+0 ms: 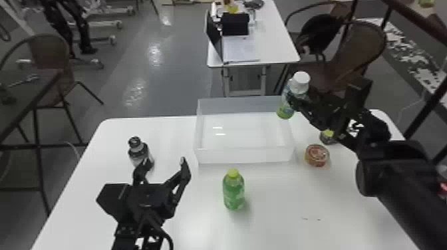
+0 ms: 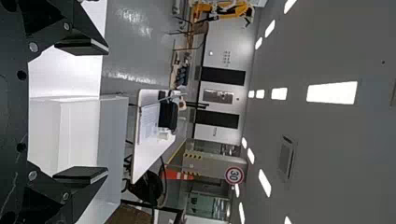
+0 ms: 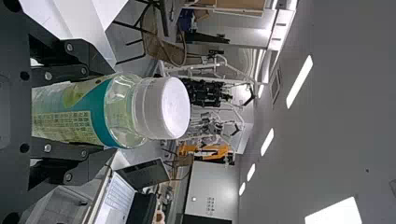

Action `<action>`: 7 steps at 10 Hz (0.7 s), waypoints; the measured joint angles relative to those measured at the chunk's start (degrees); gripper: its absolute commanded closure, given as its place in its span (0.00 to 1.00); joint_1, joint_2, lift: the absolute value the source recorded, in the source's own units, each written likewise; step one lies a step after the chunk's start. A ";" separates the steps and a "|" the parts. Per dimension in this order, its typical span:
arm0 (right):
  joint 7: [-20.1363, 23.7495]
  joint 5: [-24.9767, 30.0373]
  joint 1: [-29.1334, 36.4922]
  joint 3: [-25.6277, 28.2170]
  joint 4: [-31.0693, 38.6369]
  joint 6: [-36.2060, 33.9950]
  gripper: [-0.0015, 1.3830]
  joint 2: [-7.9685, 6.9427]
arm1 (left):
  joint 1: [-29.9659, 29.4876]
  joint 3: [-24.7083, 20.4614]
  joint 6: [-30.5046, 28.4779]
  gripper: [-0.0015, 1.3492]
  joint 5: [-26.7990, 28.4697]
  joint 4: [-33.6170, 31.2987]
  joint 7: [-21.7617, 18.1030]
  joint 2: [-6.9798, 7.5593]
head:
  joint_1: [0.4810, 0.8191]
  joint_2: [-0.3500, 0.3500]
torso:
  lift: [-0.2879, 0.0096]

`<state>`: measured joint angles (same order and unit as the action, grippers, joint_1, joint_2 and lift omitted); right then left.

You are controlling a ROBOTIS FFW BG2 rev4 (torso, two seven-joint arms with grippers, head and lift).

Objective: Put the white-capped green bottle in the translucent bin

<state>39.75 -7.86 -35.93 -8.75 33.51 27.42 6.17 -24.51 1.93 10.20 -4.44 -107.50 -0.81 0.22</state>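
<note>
The white-capped green bottle [image 1: 285, 105] is held up over the right back corner of the translucent bin [image 1: 246, 155], tilted slightly, with my right gripper [image 1: 296, 96] opening around it. In the right wrist view the bottle [image 3: 74, 112] lies between both fingers of my right gripper [image 3: 88, 112], its white cap pointing away from the palm. My left gripper [image 1: 163, 163] stands open over the table's left front part, holding nothing. Past the spread fingers of my left gripper [image 2: 81, 109], the left wrist view shows the bin [image 2: 79, 135].
On the white table [image 1: 282, 206], a green bottle with a yellow-green cap [image 1: 233, 191] stands before the bin. A dark bottle [image 1: 139, 151] is at left, behind my left gripper. Right of the bin are a round tin [image 1: 317, 155] and a small yellow-lidded jar [image 1: 327, 136].
</note>
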 measured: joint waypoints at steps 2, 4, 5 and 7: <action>-0.71 -1.83 -0.27 -0.01 -0.86 0.18 0.07 -0.20 | 0.45 -1.54 0.20 0.27 1.55 0.25 -1.36 -0.04 | 0.62 0.63 | 0.90; 0.22 -1.80 -1.36 -0.36 -2.61 0.02 0.12 -1.05 | 1.05 -1.19 0.42 0.27 1.62 0.62 -1.59 -0.05 | 0.61 0.64 | 0.90; 1.03 -2.62 -1.42 -0.51 -3.34 0.00 0.22 -1.40 | 1.11 -1.19 0.53 0.27 1.63 0.77 -1.69 -0.05 | 0.62 0.64 | 0.90; 2.72 -6.26 0.30 -0.62 -3.38 -0.16 0.31 -2.10 | 0.91 -1.30 0.77 0.27 1.55 0.84 -1.65 -0.05 | 0.63 0.65 | 0.90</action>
<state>42.47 -14.12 -35.63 -9.37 30.13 27.26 4.07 -23.60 0.63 10.97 -2.89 -106.65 -2.46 0.17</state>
